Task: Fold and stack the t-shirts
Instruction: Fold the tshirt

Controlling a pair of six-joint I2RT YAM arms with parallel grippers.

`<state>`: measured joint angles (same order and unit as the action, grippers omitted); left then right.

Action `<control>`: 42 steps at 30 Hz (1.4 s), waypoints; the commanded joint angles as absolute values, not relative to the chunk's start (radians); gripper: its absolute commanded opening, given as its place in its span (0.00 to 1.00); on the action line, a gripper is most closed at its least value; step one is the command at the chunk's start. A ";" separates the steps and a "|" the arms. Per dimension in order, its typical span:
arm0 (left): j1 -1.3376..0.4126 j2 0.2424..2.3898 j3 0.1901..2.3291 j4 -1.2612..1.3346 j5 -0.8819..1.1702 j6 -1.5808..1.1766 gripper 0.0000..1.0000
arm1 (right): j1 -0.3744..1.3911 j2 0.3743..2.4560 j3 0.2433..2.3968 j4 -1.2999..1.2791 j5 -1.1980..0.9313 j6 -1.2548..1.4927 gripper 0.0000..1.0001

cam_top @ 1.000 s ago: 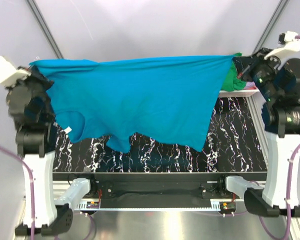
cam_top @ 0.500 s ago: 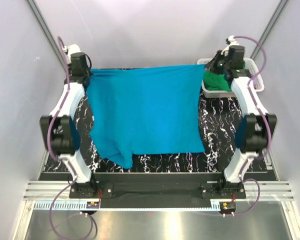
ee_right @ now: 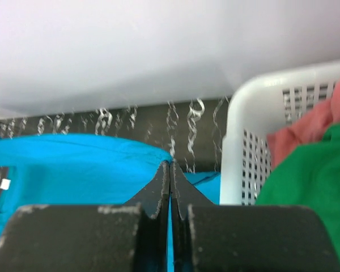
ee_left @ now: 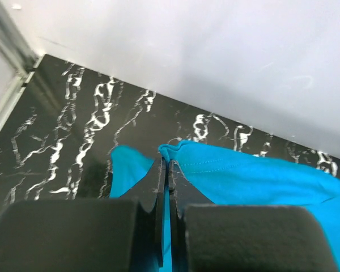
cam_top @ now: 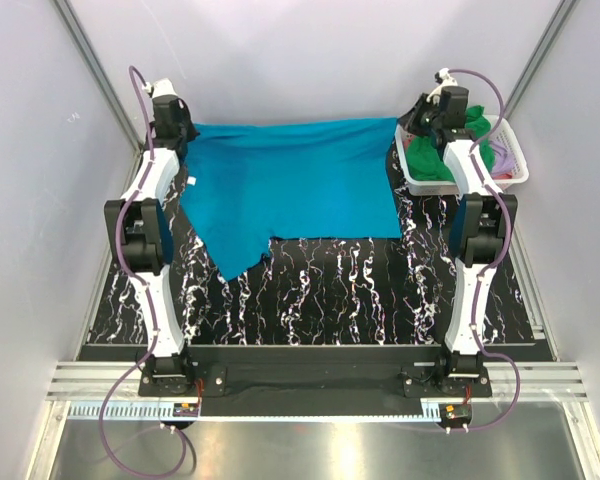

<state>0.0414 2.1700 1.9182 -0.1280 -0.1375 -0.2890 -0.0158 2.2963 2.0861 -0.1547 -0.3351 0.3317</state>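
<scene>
Black stone-patterned bench (cam_top: pixel 360 290) with white veins fills the floor of a booth with pale grey-lilac walls (cam_top: pixel 300 60); both arms reach from the near edge out to the far side.

The teal-blue t-shirt (cam_top: pixel 290 190) lies spread over the far half of the bench, its far edge drawn in a nearly straight line along the back wall from the far left corner to the left side of the basket. Its near edge is uneven: on the left a flap hangs down toward the middle of the bench, and on the right the hem runs straight. A small white label (cam_top: pixel 192 180) shows at its left edge.

The left gripper (ee_left: pixel 165 161) sits at the far left corner, fingers pressed together, pinching a corner of the teal cloth; a strip of teal shows between them. The right gripper (ee_right: pixel 170 164) sits near the back wall, likewise pressed together on the shirt's other far corner, just beside the wall of the white lattice basket (ee_right: pixel 238 141).

That basket stands in the far right corner of the bench. Inside it lie a bright green t-shirt (ee_right: pixel 311 181) and, behind it, a coral-pink t-shirt (ee_right: pixel 306 133), both bunched up.
</scene>
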 commanded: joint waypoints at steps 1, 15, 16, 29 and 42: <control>0.060 2.200 1.938 -0.045 -0.054 -0.333 0.00 | -0.026 2.307 2.166 -0.100 -0.362 0.318 0.00; 0.092 2.123 1.687 -0.046 0.018 -0.353 0.00 | -0.026 2.230 1.909 -0.149 -0.357 0.367 0.00; 0.094 2.126 1.680 -0.054 0.038 -0.357 0.00 | -0.026 2.220 1.899 -0.158 -0.353 0.358 0.00; 0.100 2.089 1.643 -0.175 0.032 -0.345 0.00 | -0.028 2.134 1.746 -0.187 -0.351 0.288 0.00; 0.101 2.078 1.621 -0.290 -0.041 -0.321 0.18 | -0.028 2.077 1.666 -0.239 -0.284 0.230 0.12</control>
